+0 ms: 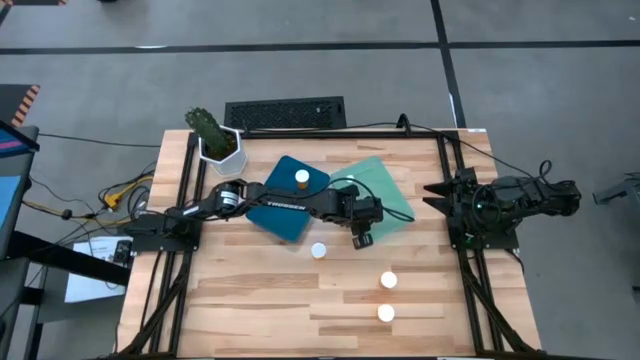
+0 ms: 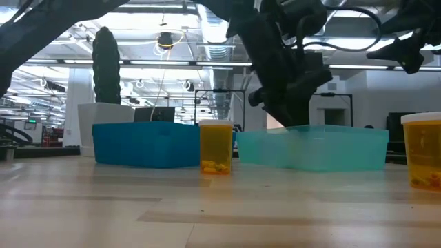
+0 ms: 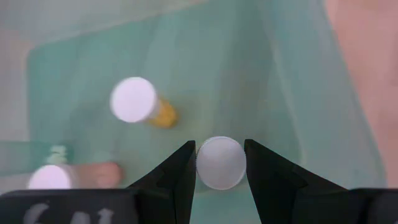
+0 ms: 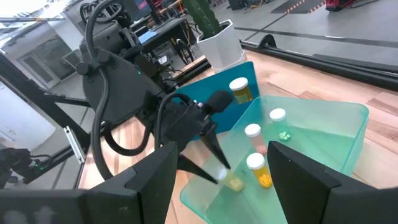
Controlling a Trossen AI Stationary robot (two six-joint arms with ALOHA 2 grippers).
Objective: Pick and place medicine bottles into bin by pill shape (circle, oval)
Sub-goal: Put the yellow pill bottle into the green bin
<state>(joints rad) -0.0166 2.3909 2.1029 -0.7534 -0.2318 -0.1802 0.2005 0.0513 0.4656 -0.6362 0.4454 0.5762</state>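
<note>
left gripper (image 3: 220,163) over green tray (image 1: 395,200) | fingers closed around a white-capped bottle (image 3: 220,162) | risk – released from too high, it may tip onto the neighbour bottle (image 3: 134,100) | right gripper (image 1: 440,195) parked, fingers spread, empty

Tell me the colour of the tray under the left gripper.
Translucent mint green tray, clearest in the right wrist view.
</note>
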